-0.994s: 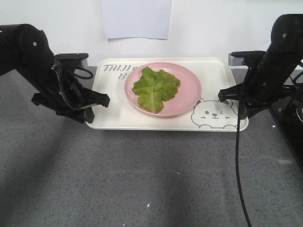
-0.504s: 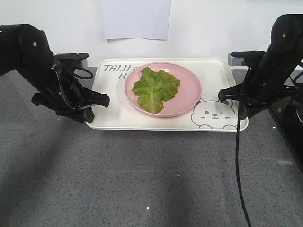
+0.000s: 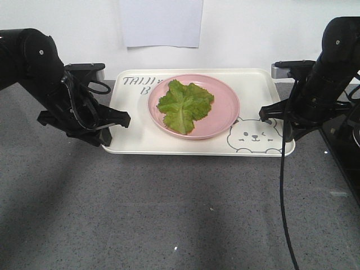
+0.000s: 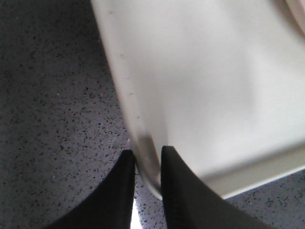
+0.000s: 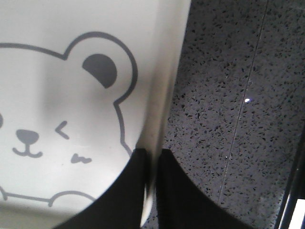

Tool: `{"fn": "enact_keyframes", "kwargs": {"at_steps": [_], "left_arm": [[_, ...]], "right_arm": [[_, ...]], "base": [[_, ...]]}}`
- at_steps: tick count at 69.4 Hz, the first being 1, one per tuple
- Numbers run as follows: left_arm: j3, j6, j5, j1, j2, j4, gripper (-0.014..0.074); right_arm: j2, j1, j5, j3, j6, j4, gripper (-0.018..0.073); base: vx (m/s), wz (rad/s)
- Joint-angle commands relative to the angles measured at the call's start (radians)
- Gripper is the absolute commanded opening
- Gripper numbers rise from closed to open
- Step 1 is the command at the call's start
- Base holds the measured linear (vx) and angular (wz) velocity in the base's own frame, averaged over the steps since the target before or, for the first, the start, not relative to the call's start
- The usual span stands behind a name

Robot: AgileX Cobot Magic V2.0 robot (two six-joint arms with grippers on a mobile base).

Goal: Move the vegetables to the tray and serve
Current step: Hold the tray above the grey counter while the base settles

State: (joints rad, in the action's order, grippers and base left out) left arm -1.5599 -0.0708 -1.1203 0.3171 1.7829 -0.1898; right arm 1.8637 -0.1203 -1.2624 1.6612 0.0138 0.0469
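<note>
The green lettuce leaf (image 3: 185, 105) lies flat in the middle of a round pink plate (image 3: 225, 115), and the plate sits on the cream-white tray (image 3: 135, 138), between the grey lettering at the tray's far left corner and the winking bear face (image 3: 254, 136) at its near right corner. The tray is held up above the speckled grey desk (image 3: 169, 208). The left hand (image 4: 145, 164) is clamped on the tray's left rim near the front corner, its two black fingers (image 4: 178, 191) pinching the edge between them. The right hand (image 5: 151, 164) is clamped on the tray's right rim just beside the bear, one finger inside the rim and one outside. A white sheet of paper (image 3: 161, 22) hangs on the wall behind the tray.
</note>
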Motion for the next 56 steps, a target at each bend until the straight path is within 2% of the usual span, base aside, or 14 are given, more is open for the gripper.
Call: {"fn": "enact_keyframes", "kwargs": {"at_steps": [1,56], "left_arm": [[-0.032,0.022,0.072,0.025,-0.056,-0.127,-0.0008],[-0.032,0.022,0.072,0.025,-0.056,-0.127,-0.0008]], "right_arm": [[-0.056,-0.018,0.008,0.027,0.038,0.094,-0.0008],[-0.056,-0.018,0.008,0.027,0.038,0.094,-0.0008]], "base": [[0.00,0.00],[0.00,0.00]]}}
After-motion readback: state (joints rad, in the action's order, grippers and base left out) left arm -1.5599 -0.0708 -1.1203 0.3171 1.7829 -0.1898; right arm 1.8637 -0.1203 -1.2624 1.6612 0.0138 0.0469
